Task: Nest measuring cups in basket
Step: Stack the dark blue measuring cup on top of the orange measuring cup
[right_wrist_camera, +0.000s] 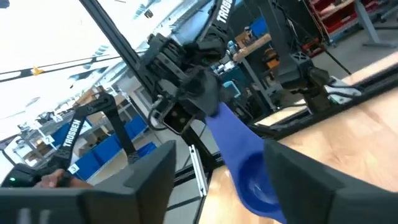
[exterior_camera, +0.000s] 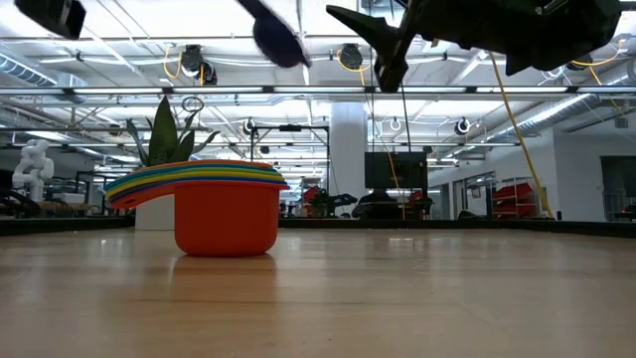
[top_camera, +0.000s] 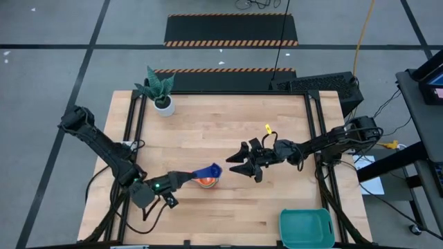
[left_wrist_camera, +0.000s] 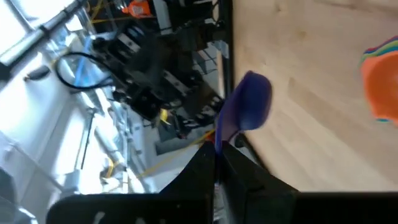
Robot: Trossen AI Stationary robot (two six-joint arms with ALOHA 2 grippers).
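The wooden table [top_camera: 208, 131] carries a teal basket [top_camera: 306, 228] at its near right corner, well apart from the cups; a potted plant [top_camera: 160, 93] stands at the far left. Near the table's middle sits a nested stack of measuring cups [exterior_camera: 225, 209], orange outermost, upright. The left gripper [top_camera: 181, 178] is clenched on the handle of a blue measuring cup [top_camera: 208, 171], held in the air above the stack. The right gripper [top_camera: 237, 162] hovers just beside it, fingers spread and grasping nothing.
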